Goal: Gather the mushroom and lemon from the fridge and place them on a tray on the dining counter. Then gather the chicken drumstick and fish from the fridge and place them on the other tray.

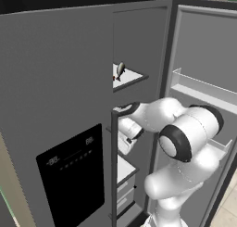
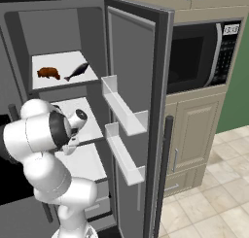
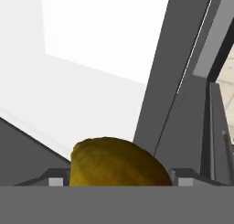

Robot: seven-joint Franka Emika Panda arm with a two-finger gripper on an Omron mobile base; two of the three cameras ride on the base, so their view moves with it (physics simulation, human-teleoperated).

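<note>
Fridge door panel, microwave display: digits illegible.

Your white arm bends forward at the elbow, its two-finger claw open around a yellow-brown lemon.

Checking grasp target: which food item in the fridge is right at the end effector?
The lemon, yellow, sits between the end effector fingertips. The chicken drumstick and fish lie on the upper shelf.
</note>
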